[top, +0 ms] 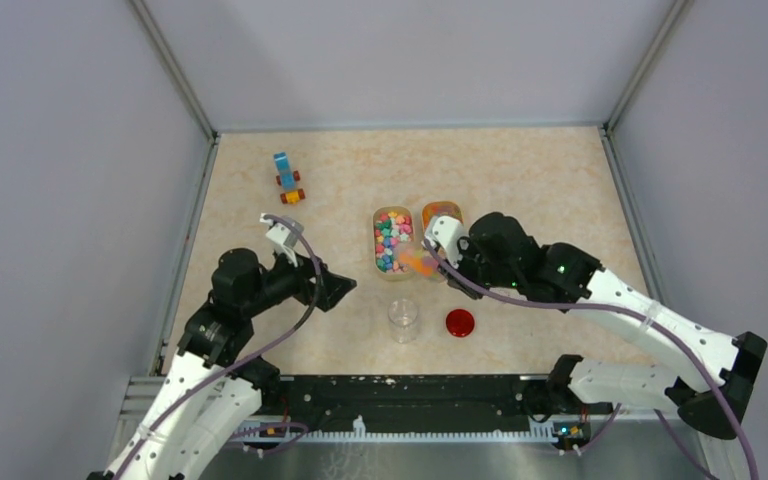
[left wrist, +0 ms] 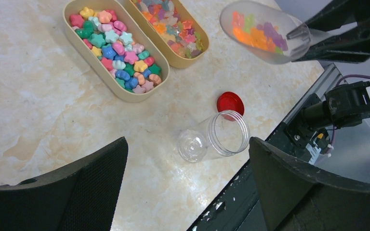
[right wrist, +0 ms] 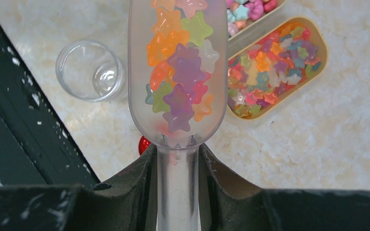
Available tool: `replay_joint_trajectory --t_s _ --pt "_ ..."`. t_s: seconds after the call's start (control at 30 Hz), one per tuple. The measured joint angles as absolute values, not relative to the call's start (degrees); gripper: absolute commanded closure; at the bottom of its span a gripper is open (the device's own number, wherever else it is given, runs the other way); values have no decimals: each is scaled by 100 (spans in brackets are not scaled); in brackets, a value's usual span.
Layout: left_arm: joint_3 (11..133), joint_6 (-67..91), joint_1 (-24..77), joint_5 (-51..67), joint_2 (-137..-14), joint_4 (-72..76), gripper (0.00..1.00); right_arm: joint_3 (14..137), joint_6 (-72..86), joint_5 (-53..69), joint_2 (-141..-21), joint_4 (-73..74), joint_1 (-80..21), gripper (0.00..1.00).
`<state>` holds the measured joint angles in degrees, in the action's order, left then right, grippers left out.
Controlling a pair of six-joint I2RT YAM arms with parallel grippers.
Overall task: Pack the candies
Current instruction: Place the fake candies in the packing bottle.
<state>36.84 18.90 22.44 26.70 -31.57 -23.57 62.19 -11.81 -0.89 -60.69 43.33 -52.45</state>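
So there's a beige marble-look worktop (top: 540,180) with an arm on each side. The left end effector (top: 338,290) hangs left of the trays with its fingers wide apart and nothing between them. The right end effector (right wrist: 177,173) is clamped on the handle of a clear plastic scoop (right wrist: 136,57), which it holds off the worktop by the near ends of the trays.

In the middle sit two tan oval trays side by side, the left tray (left wrist: 89,62) and the right tray (right wrist: 323,53), the right one a bit farther back. Both are full of the candies (left wrist: 120,53), tiny stars and blobs in pink, blue, green, yellow and orange. The scoop also carries a load of them, mostly see-through orange, purple and green stars.

Far left is a blue-and-orange toy block vehicle (top: 287,177), well apart from everything. Near the front edge stands a clear round jar (top: 403,318), upright and open, with no candy I can see inside. Just right of it lies a round red lid (top: 459,322), flat on the worktop.
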Motion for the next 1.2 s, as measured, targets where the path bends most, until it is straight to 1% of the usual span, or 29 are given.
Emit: replay_joint_trajectory --t_s 0.2,0.5,0.73,1.2 --pt "3684 1903 2246 2451 -2921 -2357 1 6305 -1734 130 -6064 4974 -5553 100" --pt "3675 1933 2255 2410 -2888 -2355 1 6580 -2239 499 -6066 5802 -5778 100" --pt "3651 1933 2255 2412 -2888 -2357 1 6707 -2405 499 -6257 6353 -5911 100" --pt "3651 1935 2261 2412 -2886 -2357 1 7113 -2418 156 -6757 6879 -6289 100"
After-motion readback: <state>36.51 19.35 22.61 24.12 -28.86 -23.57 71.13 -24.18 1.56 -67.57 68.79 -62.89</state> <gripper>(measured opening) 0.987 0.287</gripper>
